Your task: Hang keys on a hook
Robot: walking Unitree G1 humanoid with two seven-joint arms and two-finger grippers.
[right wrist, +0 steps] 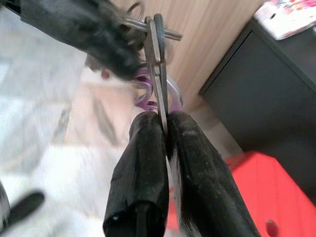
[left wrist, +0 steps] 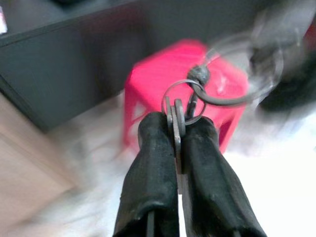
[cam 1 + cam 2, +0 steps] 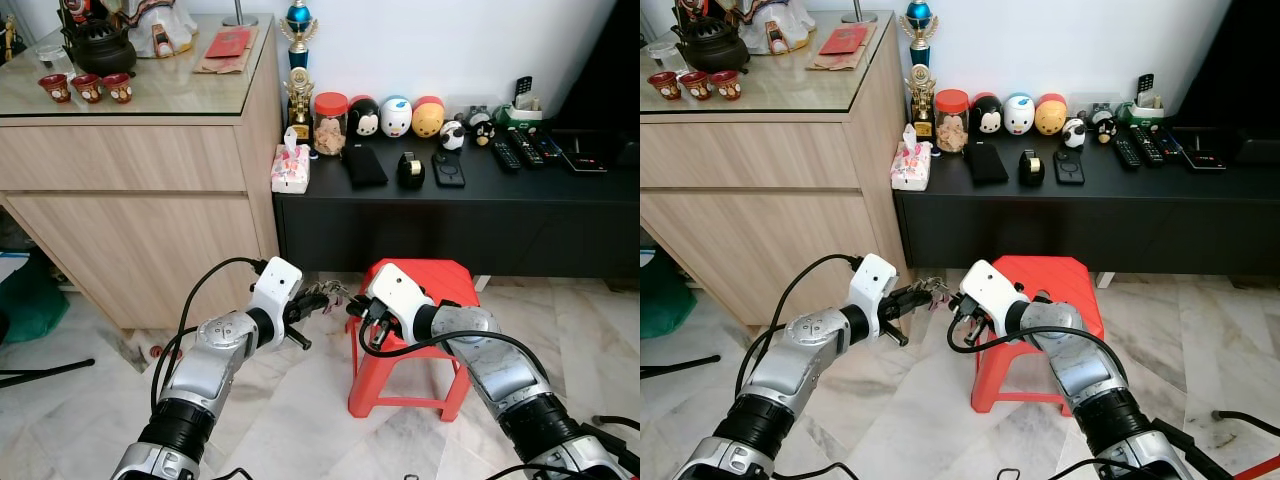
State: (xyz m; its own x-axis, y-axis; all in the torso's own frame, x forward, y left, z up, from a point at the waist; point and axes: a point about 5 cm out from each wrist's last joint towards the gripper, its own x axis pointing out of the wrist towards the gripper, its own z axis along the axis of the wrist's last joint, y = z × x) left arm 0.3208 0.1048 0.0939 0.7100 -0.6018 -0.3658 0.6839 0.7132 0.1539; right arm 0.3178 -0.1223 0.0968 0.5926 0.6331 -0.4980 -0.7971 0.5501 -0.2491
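Note:
A bunch of keys (image 3: 326,294) on metal rings hangs in the air between my two grippers, just left of a red plastic stool (image 3: 436,284). My left gripper (image 3: 310,302) is shut on a flat key of the bunch, and the left wrist view has that key (image 2: 177,114) pinched between the fingertips (image 2: 157,132) with a larger ring (image 2: 232,98) beyond. From the stool side my right gripper (image 3: 356,306) is shut on a ring; in the right wrist view the ring (image 1: 158,54) stands upright above the pads (image 1: 190,129), with a purple tag (image 1: 146,95) behind.
A light wooden cabinet (image 3: 140,200) with a glass top stands at the left. A low black console (image 3: 450,215) along the wall carries a tissue pack (image 3: 290,168), a jar, toy figures and remotes. Marble floor (image 3: 300,410) lies below the arms.

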